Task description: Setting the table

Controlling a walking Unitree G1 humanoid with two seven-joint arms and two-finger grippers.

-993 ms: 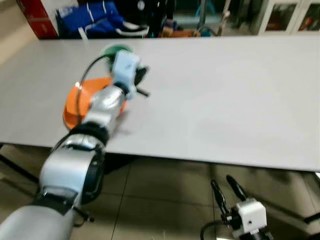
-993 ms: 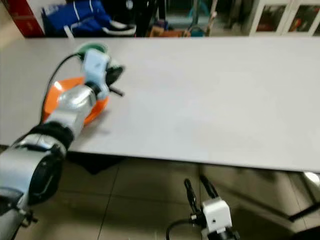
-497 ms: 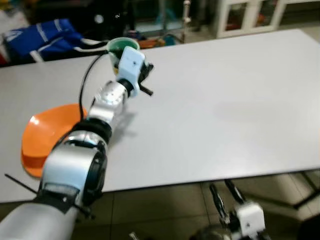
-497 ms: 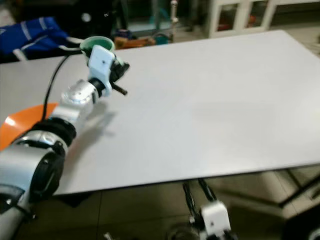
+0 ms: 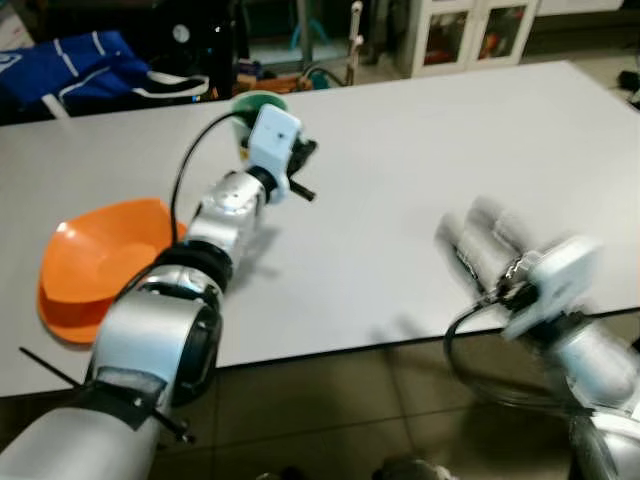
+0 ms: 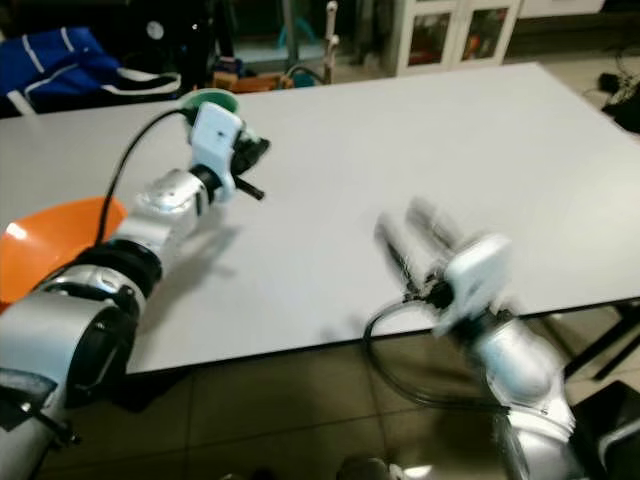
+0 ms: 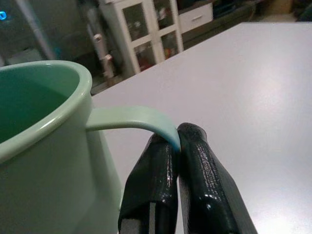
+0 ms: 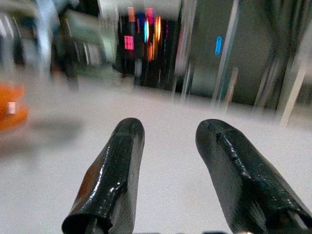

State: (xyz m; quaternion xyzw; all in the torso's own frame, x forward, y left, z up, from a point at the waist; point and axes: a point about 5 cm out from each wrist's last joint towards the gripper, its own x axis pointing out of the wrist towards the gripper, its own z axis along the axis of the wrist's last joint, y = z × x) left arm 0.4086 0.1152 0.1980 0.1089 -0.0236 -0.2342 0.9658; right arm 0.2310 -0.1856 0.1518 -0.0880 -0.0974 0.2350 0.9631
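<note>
A green mug (image 7: 44, 146) is held by its handle in the clamped left pincer (image 7: 178, 146), upper left over the table (image 5: 420, 150). The right pincer (image 8: 170, 170) is spread apart. Setting down seems next, beside the orange bowl (image 5: 95, 265).

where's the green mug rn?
The green mug is left of centre toward the table's back, handle pinched in the left gripper, beyond the orange bowl.

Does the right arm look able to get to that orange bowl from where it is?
Probably not easily. The orange bowl sits at the table's far left, and the left arm holding the green cup stretches between it and the right gripper.
</note>
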